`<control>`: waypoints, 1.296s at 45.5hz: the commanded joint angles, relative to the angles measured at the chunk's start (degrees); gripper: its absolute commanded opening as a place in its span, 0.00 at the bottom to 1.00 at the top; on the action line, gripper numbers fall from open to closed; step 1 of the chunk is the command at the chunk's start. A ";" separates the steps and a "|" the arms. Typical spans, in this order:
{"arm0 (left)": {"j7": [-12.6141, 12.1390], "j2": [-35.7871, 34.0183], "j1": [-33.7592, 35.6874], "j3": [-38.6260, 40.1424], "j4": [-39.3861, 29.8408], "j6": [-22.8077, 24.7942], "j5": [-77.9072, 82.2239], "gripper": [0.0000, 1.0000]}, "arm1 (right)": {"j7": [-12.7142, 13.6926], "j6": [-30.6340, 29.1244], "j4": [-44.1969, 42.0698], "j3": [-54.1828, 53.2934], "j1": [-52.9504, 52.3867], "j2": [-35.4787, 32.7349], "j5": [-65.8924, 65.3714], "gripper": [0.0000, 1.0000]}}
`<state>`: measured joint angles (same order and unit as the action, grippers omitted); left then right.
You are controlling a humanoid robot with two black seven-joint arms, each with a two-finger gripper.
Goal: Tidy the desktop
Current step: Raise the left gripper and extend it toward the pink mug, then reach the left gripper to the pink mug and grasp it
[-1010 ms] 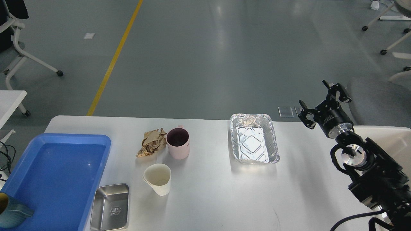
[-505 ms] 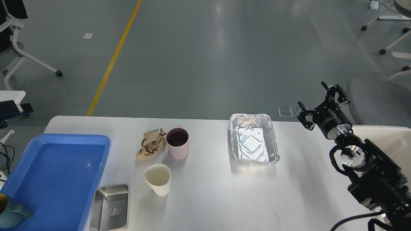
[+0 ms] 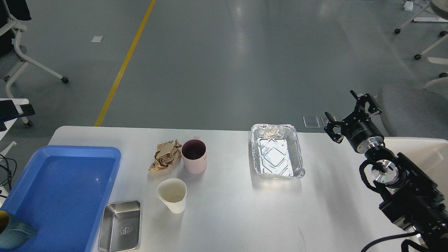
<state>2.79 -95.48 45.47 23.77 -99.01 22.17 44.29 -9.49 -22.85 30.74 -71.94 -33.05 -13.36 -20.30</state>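
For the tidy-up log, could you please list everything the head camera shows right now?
desktop: 1, white, fills the lower view
blue tray: 1, blue, left end of desktop
teal cup: 1, teal, near-left corner of the tray, partly cut off
steel dish: 1, silver, beside the tray's right edge, near side
paper cup: 1, off-white, centre-left
pink mug: 1, pink, behind the paper cup
crumpled paper: 1, brown, left of the mug
foil tray: 1, silver, centre-right
bin: 1, off-white, right edge
office chairs: several, pale, on the floor beyond
right gripper: 1, black, open, raised at the right
left gripper: not in view
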 commanded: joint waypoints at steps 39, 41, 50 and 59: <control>-4.37 46.42 11.21 -15.94 32.91 -8.64 3.34 0.96 | 0.00 0.00 0.02 0.05 1.67 -0.09 -0.26 1.00; -4.37 48.97 12.45 -17.34 34.22 -9.25 3.26 0.96 | 0.00 0.00 0.02 0.05 1.76 0.00 -0.35 1.00; -4.64 62.69 15.88 -24.90 41.87 -10.31 3.08 0.93 | 0.00 0.00 0.02 0.14 1.76 0.00 -0.44 1.00; -5.34 67.35 15.79 -30.53 43.02 -10.92 2.73 0.90 | 0.00 0.18 -0.07 0.14 1.67 0.09 -0.44 1.00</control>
<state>-2.17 -30.38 61.23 -3.69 -56.38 11.65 47.26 -9.49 -22.77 30.73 -71.79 -31.27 -13.35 -20.74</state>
